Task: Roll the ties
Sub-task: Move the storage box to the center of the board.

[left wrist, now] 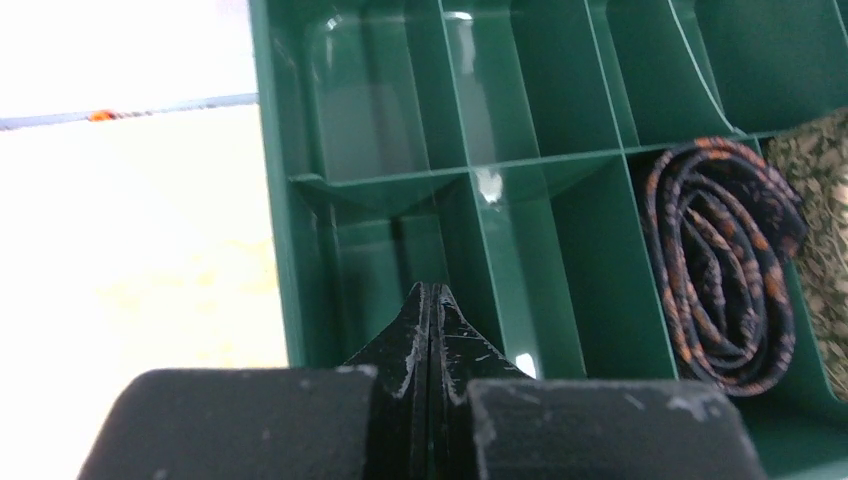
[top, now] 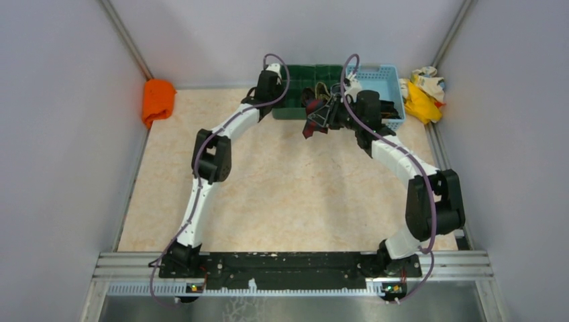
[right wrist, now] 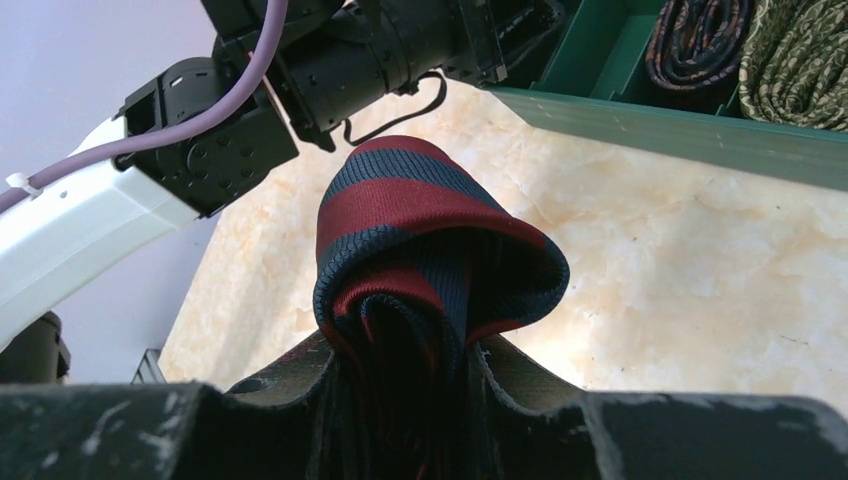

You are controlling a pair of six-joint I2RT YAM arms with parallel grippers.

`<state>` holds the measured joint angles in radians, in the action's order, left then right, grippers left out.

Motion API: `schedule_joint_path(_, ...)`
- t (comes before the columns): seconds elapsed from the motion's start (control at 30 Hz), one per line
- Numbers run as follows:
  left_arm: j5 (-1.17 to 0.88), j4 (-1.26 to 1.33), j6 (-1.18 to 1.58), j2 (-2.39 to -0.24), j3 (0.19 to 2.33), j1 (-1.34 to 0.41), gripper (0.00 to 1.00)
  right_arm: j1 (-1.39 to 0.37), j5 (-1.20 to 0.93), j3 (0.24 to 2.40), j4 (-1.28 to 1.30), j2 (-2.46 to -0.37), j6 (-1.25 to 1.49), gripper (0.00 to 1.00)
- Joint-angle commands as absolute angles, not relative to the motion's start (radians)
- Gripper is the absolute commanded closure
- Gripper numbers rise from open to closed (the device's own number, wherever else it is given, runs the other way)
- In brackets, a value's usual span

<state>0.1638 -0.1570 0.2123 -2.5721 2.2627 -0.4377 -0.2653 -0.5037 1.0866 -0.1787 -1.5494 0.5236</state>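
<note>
Right gripper [right wrist: 405, 352]: partly closed, clamped on the red-and-navy tie [right wrist: 430, 240]. The tie is loosely rolled, its coil bulging out above the fingers. It is held over the worktop [top: 288, 194], just in front of the green tray [top: 295, 111].

Left gripper [left wrist: 432, 305]: jaws pressed together, nothing between them, tips over the tray's near-left compartments.

In the tray: a dark orange-flecked tie [left wrist: 725, 260] lies rolled in one near compartment, with an olive tie [left wrist: 822, 180] in the next compartment.
</note>
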Motion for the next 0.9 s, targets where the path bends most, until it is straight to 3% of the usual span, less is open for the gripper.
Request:
schedule_joint_path(0.0,0.110,-0.225,0.231,-2.509,2.102,-0.445,1.00,-0.258,-0.490,1.162,-0.198,-1.570,0.508,1.00)
schedule_joint_path(0.3,-0.092,-0.237,0.279,-2.344,1.810,-0.522,1.00,-0.262,-0.500,1.313,-0.141,-1.726,0.483,1.00)
schedule_joint_path(0.6,-0.143,-0.237,0.334,-2.190,1.598,-0.564,1.00,-0.342,-0.441,1.416,-0.014,-1.861,0.386,1.00)
schedule_joint_path(0.87,0.069,-0.263,0.357,-2.056,1.503,-0.564,1.00,-0.389,-0.342,1.520,0.113,-1.948,0.363,1.00)
